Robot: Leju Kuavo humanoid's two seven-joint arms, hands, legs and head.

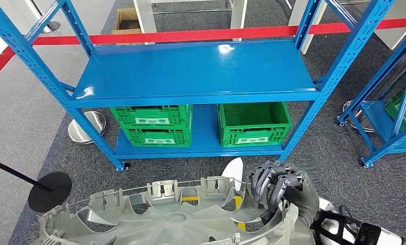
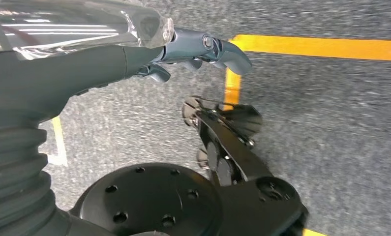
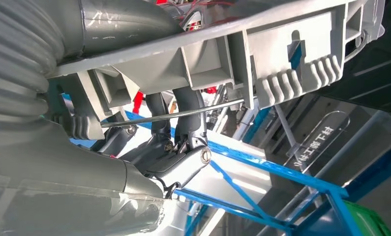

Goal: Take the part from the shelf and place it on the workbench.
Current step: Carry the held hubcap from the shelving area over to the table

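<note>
I see the part [image 1: 165, 219] as matt grey moulded plastic with a thin metal wire ring. The shelf [image 1: 200, 71] is glossy blue painted metal, the crates [image 1: 254, 122] ribbed green plastic, and the floor [image 1: 17, 127] rough grey carpet.

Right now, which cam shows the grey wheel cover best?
Head view: the grey wheel cover shows most of its round shape, right hand gripping its rim. Right wrist view gives a close slice of rim clips. Left wrist view looks at floor.
</note>
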